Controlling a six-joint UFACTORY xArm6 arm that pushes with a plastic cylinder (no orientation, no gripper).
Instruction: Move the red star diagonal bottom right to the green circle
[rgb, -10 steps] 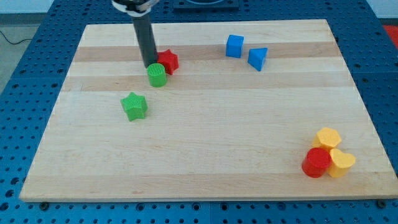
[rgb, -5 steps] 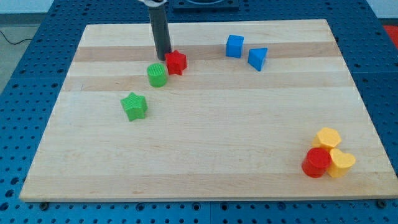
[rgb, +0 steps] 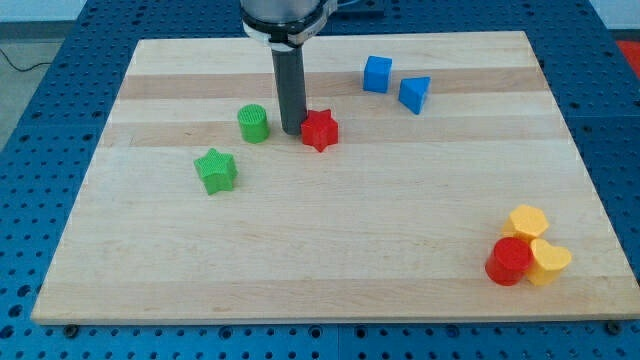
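Red star (rgb: 320, 130): it lay on the board (rgb: 330, 250) to the view's right of the green circle (rgb: 253, 123), at almost the same level, with my tip between the two; you could see it touching my tip on its left side

Step in hand: as you would have judged it, the push was under way; the star was on the correct side of the circle but not yet low enough to count as diagonal bottom right

Next move: you would have needed to bring my tip round to the star's upper edge and drive it toward the view's bottom, keeping clear of the circle; this was a judgement only

My tip (rgb: 291, 131): it pressed the star's left flank, just beside the circle yet apart from it; the dark rod stood upright, coming down from the view's top

Pincer: you had none on this arm, so there was nothing to be apart, together or clamped

Green star (rgb: 216, 170): it sat below and left of the circle, well out of the way
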